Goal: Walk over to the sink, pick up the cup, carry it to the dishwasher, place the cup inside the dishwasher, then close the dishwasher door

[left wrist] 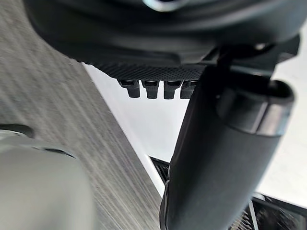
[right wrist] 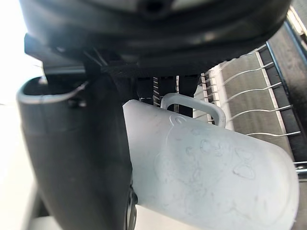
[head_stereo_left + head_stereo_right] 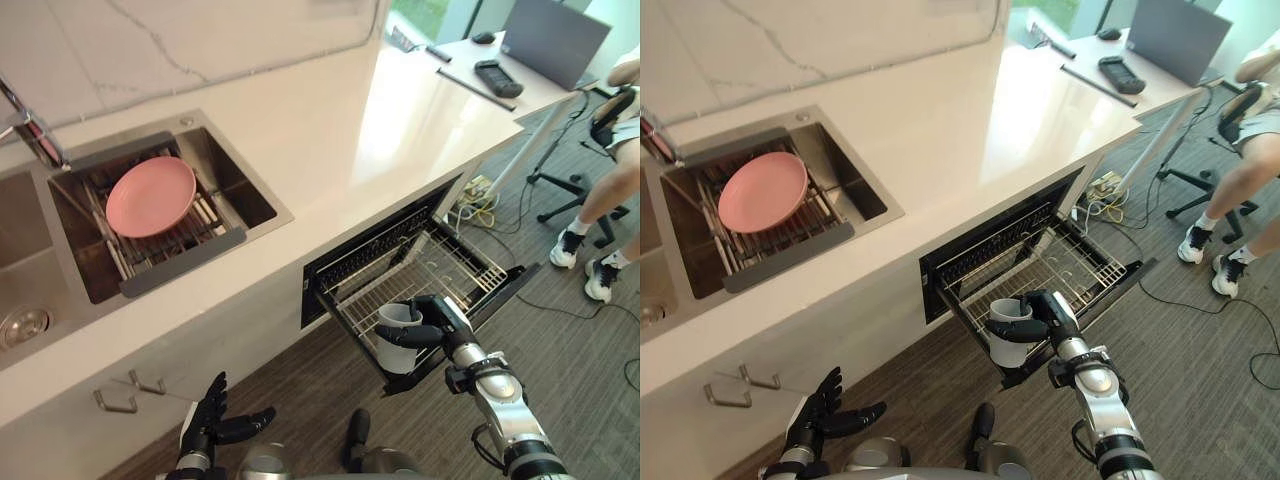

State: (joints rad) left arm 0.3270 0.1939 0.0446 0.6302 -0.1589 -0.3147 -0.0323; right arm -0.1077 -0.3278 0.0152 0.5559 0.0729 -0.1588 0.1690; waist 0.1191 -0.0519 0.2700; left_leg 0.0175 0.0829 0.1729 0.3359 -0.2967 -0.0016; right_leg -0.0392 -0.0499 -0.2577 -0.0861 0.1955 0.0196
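1. One-handed carry: grips the cup (image 3: 398,357) in the right hand (image 3: 440,322), thumb across the near wall, fingers curled round the far side.
2. Holds the cup upright, long axis vertical, mouth up, handle on the fingers' side.
3. Places it at the near corner of the pulled-out dishwasher rack (image 3: 450,262), over the rack's front edge; cannot tell whether the base touches the wires.
4. Probably calls for a short push inward over the rack, then a lowering, before any release.
5. Leaves the left hand (image 3: 205,415) low and well apart from the rack, fingers spread, holding nothing, clearly farther from the rack than the right hand.
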